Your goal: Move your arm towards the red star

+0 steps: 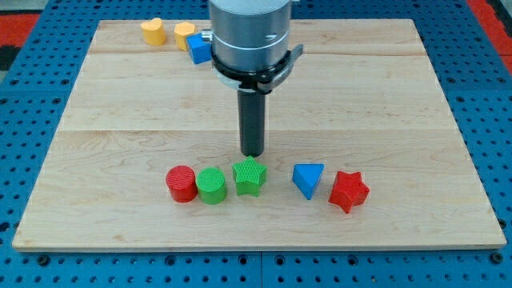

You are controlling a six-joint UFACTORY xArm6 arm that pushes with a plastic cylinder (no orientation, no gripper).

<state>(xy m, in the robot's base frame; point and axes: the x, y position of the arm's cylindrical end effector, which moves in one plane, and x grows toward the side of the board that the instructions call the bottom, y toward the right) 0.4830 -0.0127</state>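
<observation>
right now my tip [253,153] (a bare rod, no pincer) is hovering just above the green star-shaped block [250,176]; heading straight rightward risks clipping the blue triangular block [308,179] before the red star-shaped block [348,191].

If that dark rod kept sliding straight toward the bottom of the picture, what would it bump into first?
Most likely the green star: my tip sits just above it in the view, apparently with a small gap. The red star lies off to the view's right, outside that line.
</observation>
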